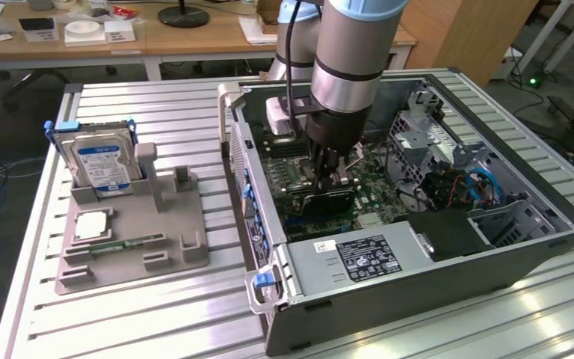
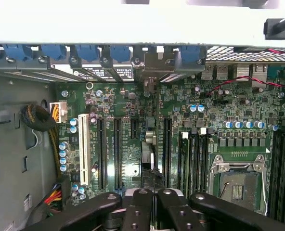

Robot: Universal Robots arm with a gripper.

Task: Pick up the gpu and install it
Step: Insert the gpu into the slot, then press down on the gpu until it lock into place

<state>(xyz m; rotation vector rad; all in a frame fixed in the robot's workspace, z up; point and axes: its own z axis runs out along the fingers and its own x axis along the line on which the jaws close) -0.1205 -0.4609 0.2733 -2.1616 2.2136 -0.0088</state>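
Note:
The gpu stands on edge inside the open computer case, on the green motherboard. In the wrist view the gpu appears edge-on as a thin strip running along an expansion slot, its pale metal bracket against the case's rear wall. My gripper hangs straight down over the card's upper edge. The gripper has its black fingers close together, nearly shut, directly above the card. Whether they touch the card I cannot tell.
A grey fixture to the exterior view's left of the case holds a silver hard drive with a blue label and a slim green memory stick. Inside the case are the power supply, drive cages, cables and the processor socket.

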